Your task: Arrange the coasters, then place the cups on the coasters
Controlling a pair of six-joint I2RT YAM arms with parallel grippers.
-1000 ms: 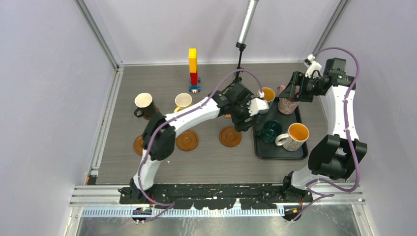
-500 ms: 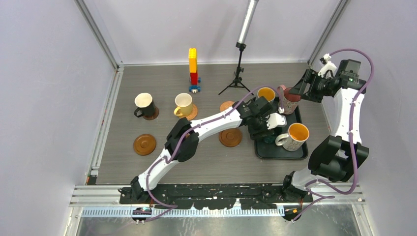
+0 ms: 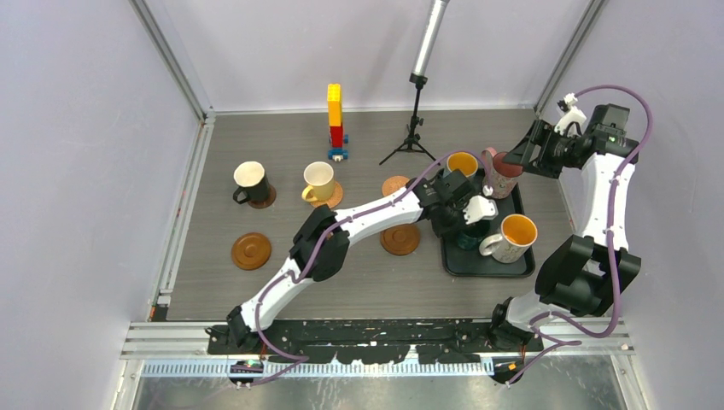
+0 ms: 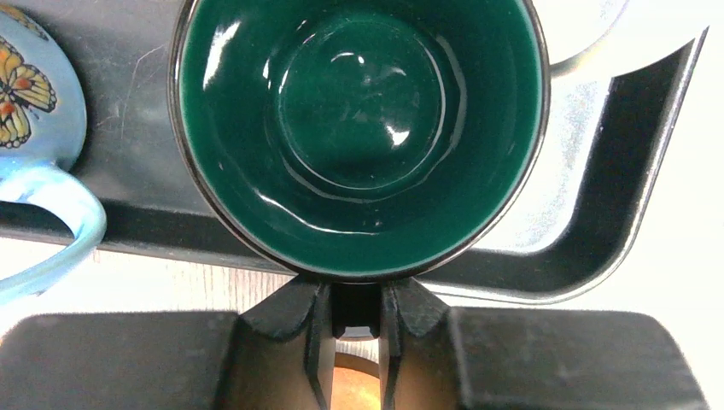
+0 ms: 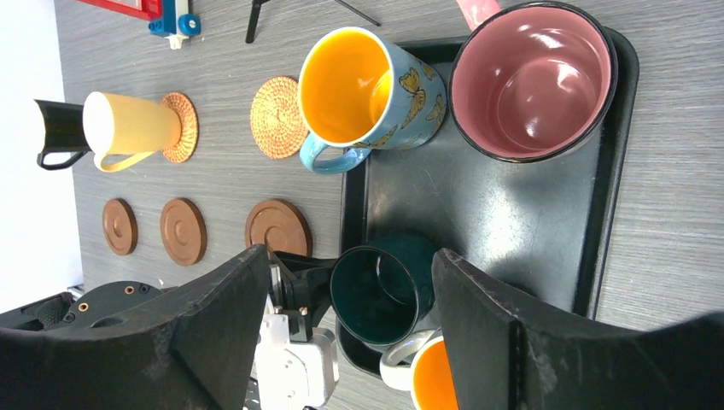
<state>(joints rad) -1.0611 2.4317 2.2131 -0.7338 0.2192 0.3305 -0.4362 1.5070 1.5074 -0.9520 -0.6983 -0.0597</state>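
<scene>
Grey wood-grain tabletop (image 3: 376, 286): glossy dark green mug (image 4: 363, 128) on a black tray (image 4: 615, 171).
The round mug sits at the tray's 7 o'clock. The left gripper (image 4: 354, 312) pinches its handle, while the right gripper (image 5: 350, 256) hovers with fingers spread.

My left arm (image 3: 367, 218) stretches low and nearly straight, far out to the right. My left pincer (image 4: 355, 299) points down, fingers pressed close on the handle of the green cup (image 4: 359, 128). My right arm (image 3: 602, 196) stands tall, folded at the elbow, wrist turned leftward. My right pincer (image 5: 341, 256) hangs high, jaws wide apart, gripping nothing.
</scene>
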